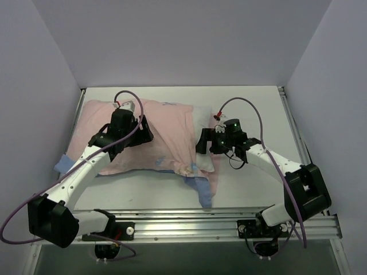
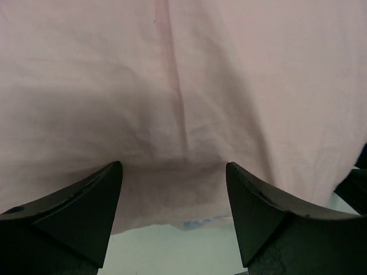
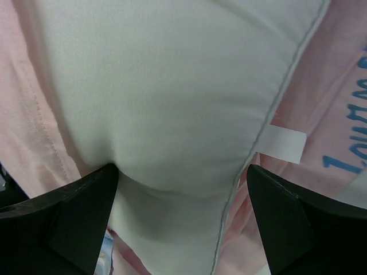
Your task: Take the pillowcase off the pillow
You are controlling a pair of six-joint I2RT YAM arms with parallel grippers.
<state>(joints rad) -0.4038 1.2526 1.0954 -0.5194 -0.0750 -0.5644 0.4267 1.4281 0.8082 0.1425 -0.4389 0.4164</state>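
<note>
The pillowcase (image 1: 166, 134) lies inside out, pale pink, over most of the pillow, with blue edges trailing at the front right and far left. The white pillow's (image 1: 207, 163) right end sticks out of it. My left gripper (image 1: 145, 132) is open and moves above the pink fabric; in the left wrist view (image 2: 174, 166) the pillowcase (image 2: 183, 86) fills the space between and beyond the fingers. My right gripper (image 1: 203, 142) is open at the bare pillow end; in the right wrist view (image 3: 182, 169) the pillow (image 3: 172, 86) bulges between the wide-apart fingers, with pink pillowcase (image 3: 34, 114) on both sides.
A white tag (image 3: 285, 142) sits at the pillow's seam, beside blue lettering on the pink fabric. Grey walls close in the table on the left, back and right. A metal rail (image 1: 229, 220) runs along the near edge by the arm bases.
</note>
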